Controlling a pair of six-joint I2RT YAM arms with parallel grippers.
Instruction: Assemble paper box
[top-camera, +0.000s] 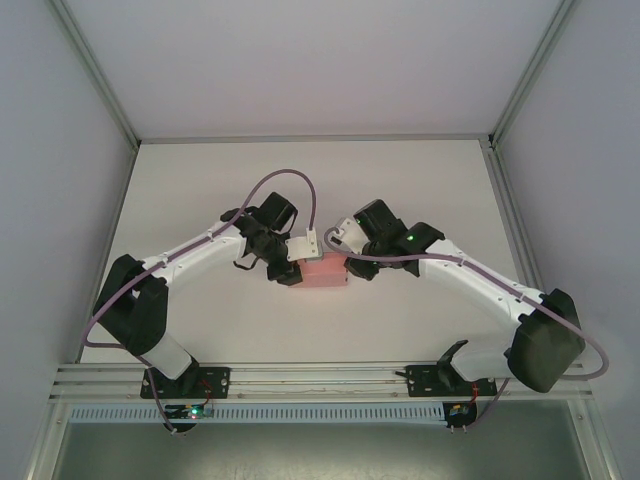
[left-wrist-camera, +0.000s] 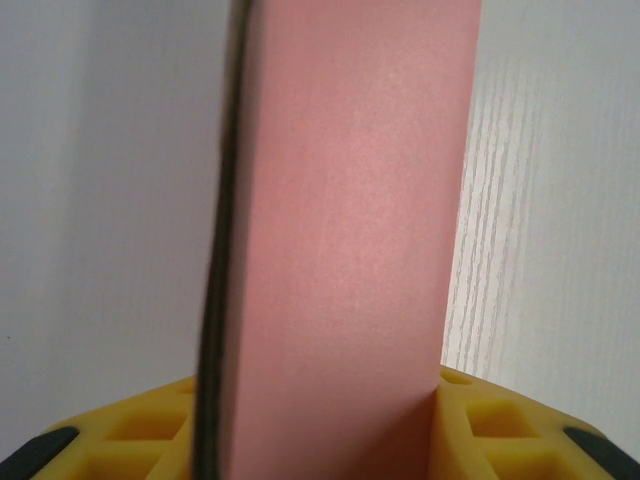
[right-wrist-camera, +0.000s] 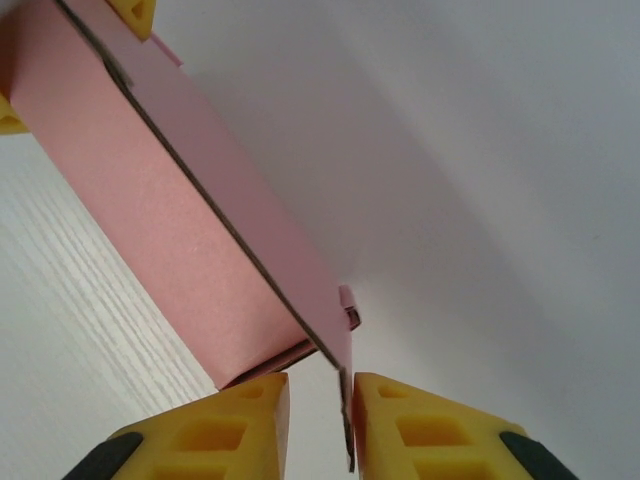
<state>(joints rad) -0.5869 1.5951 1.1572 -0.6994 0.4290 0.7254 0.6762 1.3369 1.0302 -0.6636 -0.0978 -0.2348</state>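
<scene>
Paper box (top-camera: 323, 272) pink; end effector fingers (right-wrist-camera: 240, 425) yellow (blk tips); table (top-camera: 400, 180) white w/ woodgrain; 2 cables (top-camera: 285, 172) purple.

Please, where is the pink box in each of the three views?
Top external: box near the centre.
Left wrist: upright band through the middle, top to bottom.
Right wrist: slanting from upper left to bottom centre.
Shared landmark: the white table beside it.

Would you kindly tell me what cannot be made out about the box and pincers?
Top external: the wrists cover both ends of the paper box.
Left wrist: the box is blurred, its top and bottom cut off by the frame.
Right wrist: whether the right pincer clamps the box is unclear.
</scene>
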